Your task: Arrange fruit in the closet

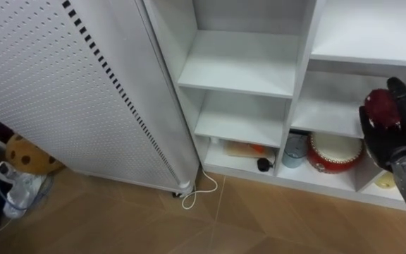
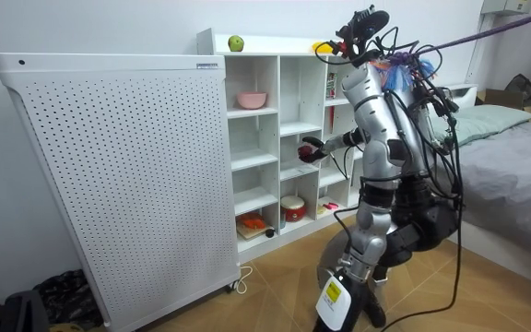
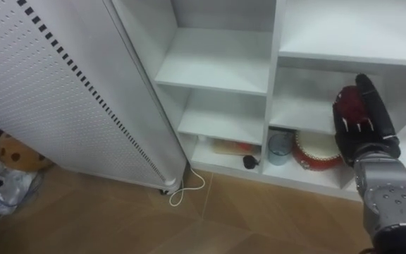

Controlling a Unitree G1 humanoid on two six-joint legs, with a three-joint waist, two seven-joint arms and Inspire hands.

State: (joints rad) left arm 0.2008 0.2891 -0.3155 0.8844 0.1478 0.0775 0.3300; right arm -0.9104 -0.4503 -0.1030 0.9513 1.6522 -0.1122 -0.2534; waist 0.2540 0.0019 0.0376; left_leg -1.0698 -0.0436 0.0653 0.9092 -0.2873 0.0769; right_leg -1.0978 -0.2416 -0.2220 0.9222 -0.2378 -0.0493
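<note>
Nearest you, at the right, your right hand is opening around a dark red fruit at the closet, level with the compartment above the bottom row. On the wooden floor a white cord loops beside the foot of the big perforated white panel at the left. Farther in, the closet's bottom row holds a grey-blue cup and, just right of it, a red-and-white drum. In the room view a pink bowl sits in an upper compartment and a green apple rests on the closet's top.
</note>
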